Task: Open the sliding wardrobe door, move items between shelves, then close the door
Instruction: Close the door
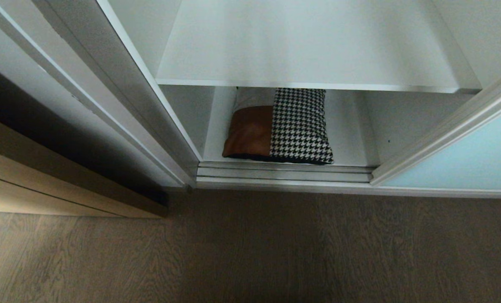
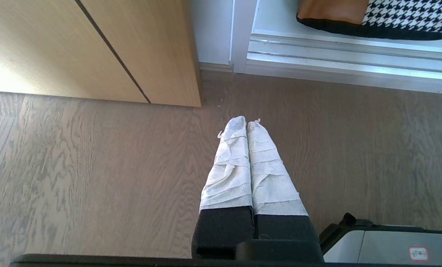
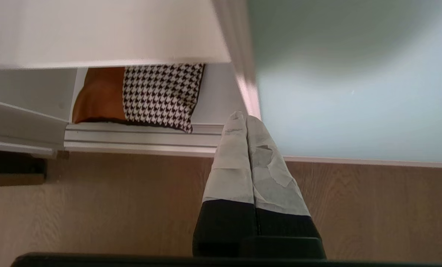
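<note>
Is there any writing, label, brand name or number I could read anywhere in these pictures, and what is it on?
No text can be read.
Small red-outlined sticker on the grey and black robot base, seen in the left wrist view: too small and blurred to read.
Houndstooth, tan leather and white cushion, white shelf board, aqua frosted-glass sliding door: no writing visible.

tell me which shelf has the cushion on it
The bottom shelf, just behind the door track. The cushion lies flat on it, while the shelf above is bare.
</note>
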